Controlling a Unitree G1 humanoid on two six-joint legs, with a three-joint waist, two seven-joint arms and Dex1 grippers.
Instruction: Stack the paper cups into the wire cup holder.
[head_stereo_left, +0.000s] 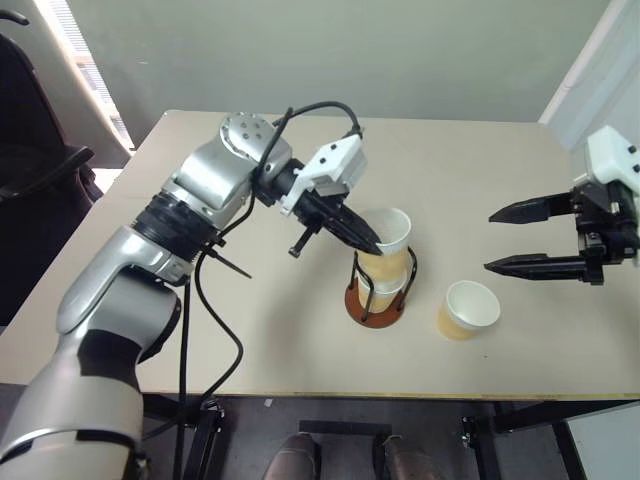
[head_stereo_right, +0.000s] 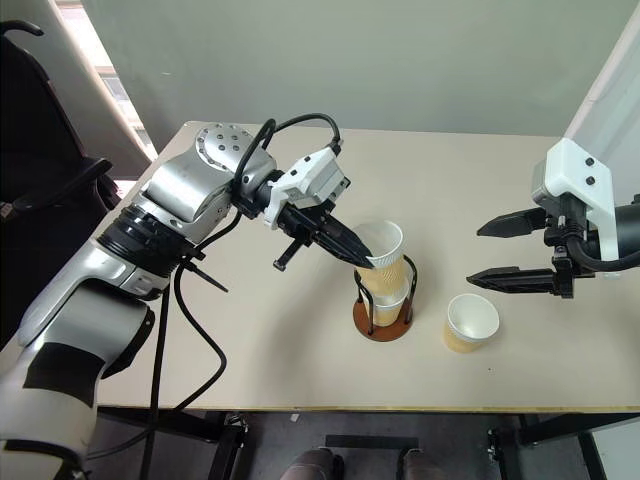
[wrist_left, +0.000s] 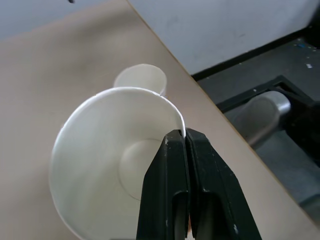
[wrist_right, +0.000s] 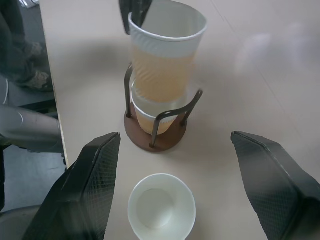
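With its fingers pinched tight on the rim, the left gripper (head_stereo_left: 370, 243) holds a paper cup (head_stereo_left: 388, 243) tilted in the wire cup holder (head_stereo_left: 378, 300) near the table's (head_stereo_left: 480, 160) front edge, so it should straighten it, then release.

Three paper cups (head_stereo_left: 468, 309), one wire cup holder (head_stereo_left: 378, 304).
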